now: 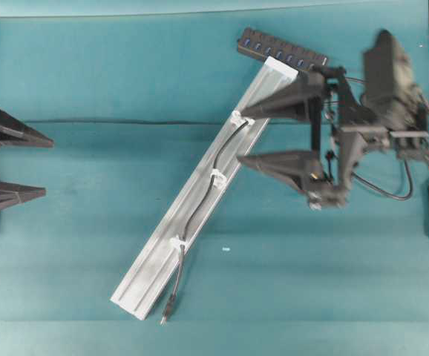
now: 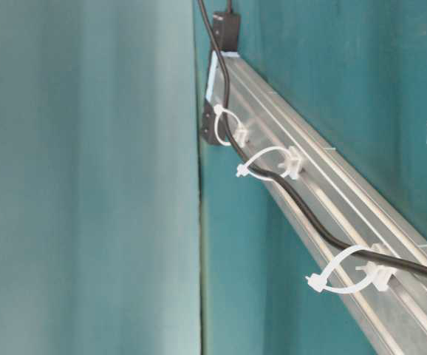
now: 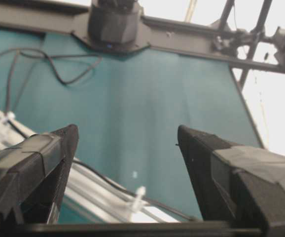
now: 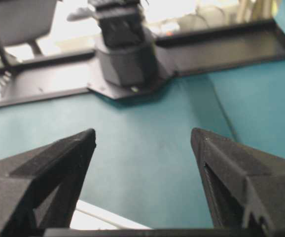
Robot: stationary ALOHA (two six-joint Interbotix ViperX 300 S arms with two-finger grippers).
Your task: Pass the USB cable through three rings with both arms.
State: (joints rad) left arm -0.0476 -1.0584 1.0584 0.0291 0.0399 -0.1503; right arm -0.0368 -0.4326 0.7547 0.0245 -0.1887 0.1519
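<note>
**Cable lies through all three clips, both grippers wide and empty**

Teal cloth (image 1: pixel 88 81) covers the whole table, and the silver rail (image 1: pixel 151 263) laid slantwise across its middle is the thing to steer by. Well to the left of the rail, at the cloth's left edge, the left gripper (image 1: pixel 42 166) shows only its two pointed fingers, spread apart with nothing between them; a wide stretch of bare cloth lies between it and the rail. Along the rail's right edge run the three rings (image 1: pixel 217 177), white clips spaced from the upper end to the lower. The USB cable (image 1: pixel 200 204) passes through all three, sagging between them, and its plug hangs off past the rail's lower end onto the cloth, near the table's front edge. At the rail's upper end sits a black hub bar (image 1: pixel 281 50). Just right of the rail's upper half hangs the right gripper (image 1: pixel 240 137), fingers apart and holding nothing, the tips close beside the top ring. Below it, cloth lies open to the right of the rail.
</note>
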